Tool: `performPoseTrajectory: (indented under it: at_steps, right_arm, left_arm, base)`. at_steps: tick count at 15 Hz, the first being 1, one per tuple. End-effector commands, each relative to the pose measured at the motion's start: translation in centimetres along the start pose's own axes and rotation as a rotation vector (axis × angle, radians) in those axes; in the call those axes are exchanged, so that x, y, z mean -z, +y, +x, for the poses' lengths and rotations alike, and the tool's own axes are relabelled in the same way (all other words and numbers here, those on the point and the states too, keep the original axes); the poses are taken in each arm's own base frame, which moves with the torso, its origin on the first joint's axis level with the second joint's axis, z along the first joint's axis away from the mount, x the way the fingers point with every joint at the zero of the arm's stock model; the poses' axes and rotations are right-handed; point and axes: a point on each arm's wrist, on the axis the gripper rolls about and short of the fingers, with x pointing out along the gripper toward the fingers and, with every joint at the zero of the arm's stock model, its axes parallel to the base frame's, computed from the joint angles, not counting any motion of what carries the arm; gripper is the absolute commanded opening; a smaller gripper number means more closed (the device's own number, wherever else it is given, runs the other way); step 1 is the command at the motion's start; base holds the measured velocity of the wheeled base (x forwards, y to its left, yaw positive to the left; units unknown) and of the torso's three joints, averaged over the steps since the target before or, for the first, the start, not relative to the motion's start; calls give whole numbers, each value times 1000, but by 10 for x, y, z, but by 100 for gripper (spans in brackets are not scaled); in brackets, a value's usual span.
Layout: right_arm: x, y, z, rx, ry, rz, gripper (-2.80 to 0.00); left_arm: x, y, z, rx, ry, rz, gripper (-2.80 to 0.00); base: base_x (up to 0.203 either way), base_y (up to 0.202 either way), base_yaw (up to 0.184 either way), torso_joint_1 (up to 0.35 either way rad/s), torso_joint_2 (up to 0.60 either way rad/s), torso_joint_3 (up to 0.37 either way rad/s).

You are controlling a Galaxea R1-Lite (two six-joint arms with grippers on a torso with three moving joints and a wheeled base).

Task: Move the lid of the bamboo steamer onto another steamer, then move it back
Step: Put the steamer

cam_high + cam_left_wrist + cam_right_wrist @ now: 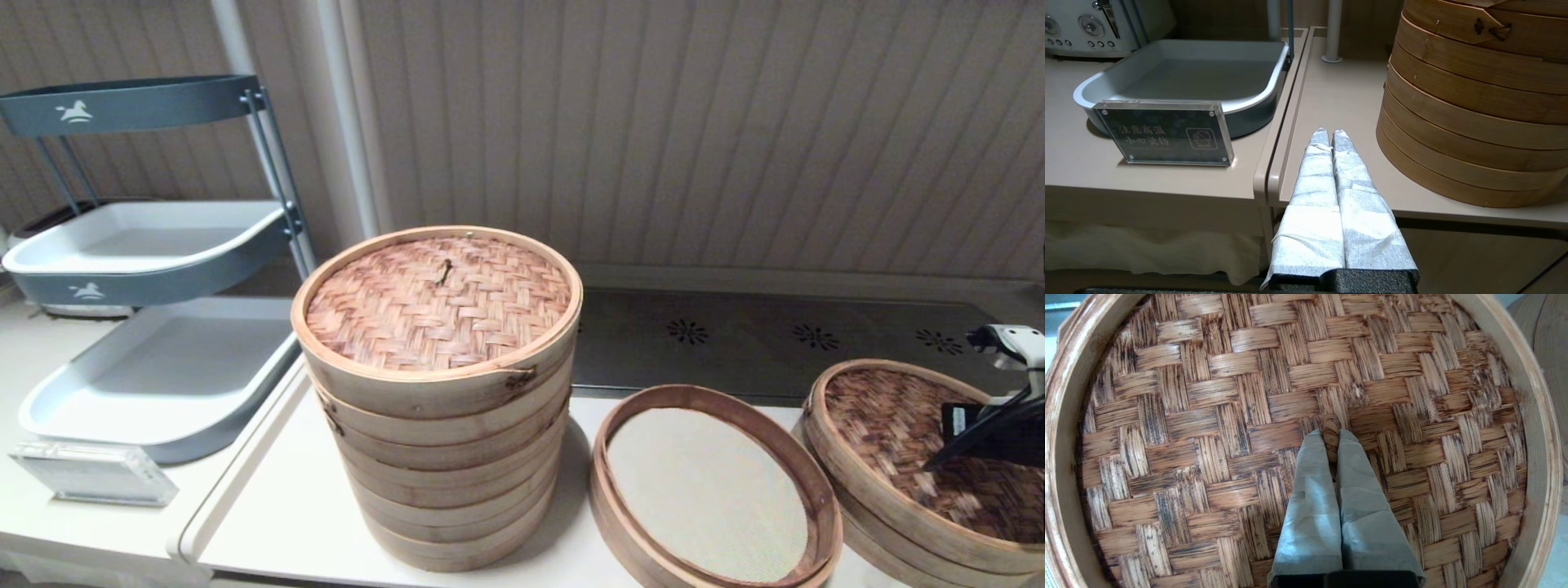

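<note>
One bamboo steamer lid (906,441) sits on its basket at the far right, partly cut off. Right gripper (1331,435) pinches the lid's centre knot (1330,428). Another steamer (710,490) lies uncovered beside. Left gripper (1329,134) clenched, empty.

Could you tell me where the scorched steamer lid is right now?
In the head view, the lid sits at the table's far right on a shallow basket, beside the open steamer, with the right gripper pinching its knot.
</note>
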Motion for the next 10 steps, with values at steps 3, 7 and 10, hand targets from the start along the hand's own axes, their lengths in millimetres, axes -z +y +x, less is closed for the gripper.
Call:
performPoseTrajectory:
  at_steps: [3, 7, 10]
  right_arm:
    - [1, -2, 2, 5, 6, -6, -280]
    - [2, -6, 6, 14, 14, -5, -280]
    - [1, -6, 11, 17, -2, -6, -280]
  left_arm:
    - [7, 0, 1, -2, 21, 0, -280]
    - [7, 0, 1, 0, 22, 0, -280]
    - [7, 0, 1, 0, 21, 0, -280]
  base:
    - [0, 0, 0, 0, 0, 0]
    - [0, 0, 0, 0, 0, 0]
    - [0, 0, 0, 0, 0, 0]
